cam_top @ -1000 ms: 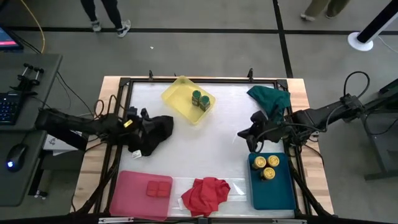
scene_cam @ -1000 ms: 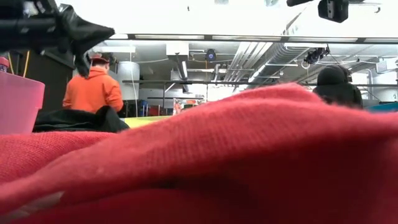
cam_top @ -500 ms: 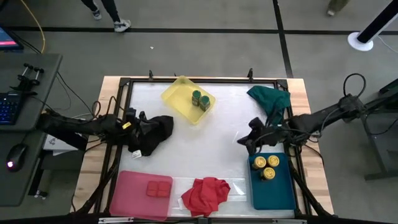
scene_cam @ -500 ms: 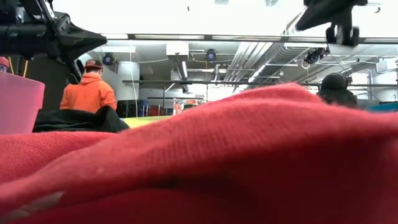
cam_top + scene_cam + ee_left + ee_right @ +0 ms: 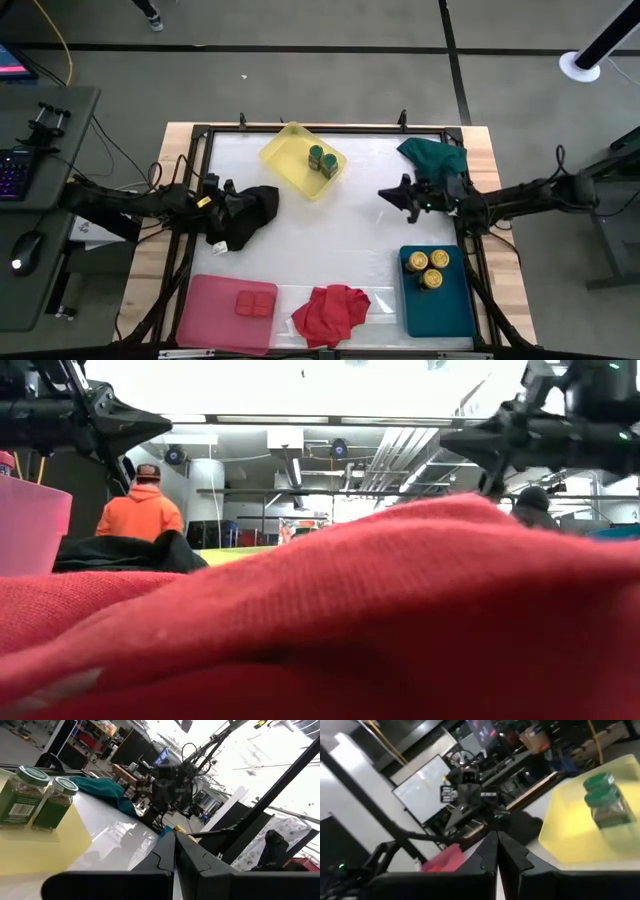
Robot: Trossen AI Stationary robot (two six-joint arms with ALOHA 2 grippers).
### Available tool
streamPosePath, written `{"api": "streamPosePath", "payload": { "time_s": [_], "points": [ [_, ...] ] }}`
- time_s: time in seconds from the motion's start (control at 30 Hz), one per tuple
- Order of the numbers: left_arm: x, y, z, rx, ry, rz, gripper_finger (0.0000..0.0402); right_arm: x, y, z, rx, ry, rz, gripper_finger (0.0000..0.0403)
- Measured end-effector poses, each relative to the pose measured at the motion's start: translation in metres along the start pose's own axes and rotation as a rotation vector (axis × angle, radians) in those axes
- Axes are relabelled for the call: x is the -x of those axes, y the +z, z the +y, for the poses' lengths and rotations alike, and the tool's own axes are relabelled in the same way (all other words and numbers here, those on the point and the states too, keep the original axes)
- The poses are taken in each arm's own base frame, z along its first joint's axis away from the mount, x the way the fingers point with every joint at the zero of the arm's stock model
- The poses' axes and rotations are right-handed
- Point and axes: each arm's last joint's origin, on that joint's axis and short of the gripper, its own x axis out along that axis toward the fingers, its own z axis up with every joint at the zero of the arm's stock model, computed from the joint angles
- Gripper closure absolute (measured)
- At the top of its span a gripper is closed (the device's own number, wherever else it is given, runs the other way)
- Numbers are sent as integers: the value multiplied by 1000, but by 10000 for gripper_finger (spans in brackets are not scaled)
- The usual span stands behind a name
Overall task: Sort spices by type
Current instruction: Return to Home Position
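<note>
Two green-lidded jars (image 5: pixel 322 160) stand in the yellow tray (image 5: pixel 285 150); they also show in the left wrist view (image 5: pixel 32 795) and the right wrist view (image 5: pixel 602 802). Three yellow-lidded jars (image 5: pixel 425 265) stand in the teal tray (image 5: pixel 440 305). Red square boxes (image 5: pixel 255 303) lie in the pink tray (image 5: pixel 210 310). My left gripper (image 5: pixel 232 205) (image 5: pixel 174 850) is shut and hangs above the black cloth (image 5: pixel 250 212), clear of it in the low view (image 5: pixel 165 422). My right gripper (image 5: pixel 388 193) (image 5: pixel 496 850) is shut, level over the bare table, pointing toward the table's left (image 5: pixel 445 445).
A red cloth (image 5: pixel 330 310) is bunched at the near edge between the pink and teal trays and fills most of the low view (image 5: pixel 400 610). A green cloth (image 5: pixel 435 158) lies at the far right. A person in orange (image 5: pixel 140 510) stands beyond the table.
My right gripper has moved from over the teal tray's far end toward the far edge and a little to the left. It has tipped from slanting down to lying level, and it has come down into the low view.
</note>
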Motion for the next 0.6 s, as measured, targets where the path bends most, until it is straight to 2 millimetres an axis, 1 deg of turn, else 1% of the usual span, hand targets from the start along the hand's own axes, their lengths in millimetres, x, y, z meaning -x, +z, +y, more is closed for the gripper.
{"api": "streamPosePath", "payload": {
  "time_s": [0.1, 0.27, 0.33, 0.6],
  "points": [
    [0, 0, 0, 0, 0, 0, 401, 14, -11, -3, -2, 40, -19, 403],
    [0, 0, 0, 0, 2, 3, 401, 15, -22, -5, 39, 0, 86, 403],
    [0, -1, 0, -1, 5, 6, 401, 15, -26, -9, 59, -41, 129, 403],
    [0, -1, 1, -3, 11, 14, 401, 21, -46, -23, 3, -197, 333, 402]
  ]
}}
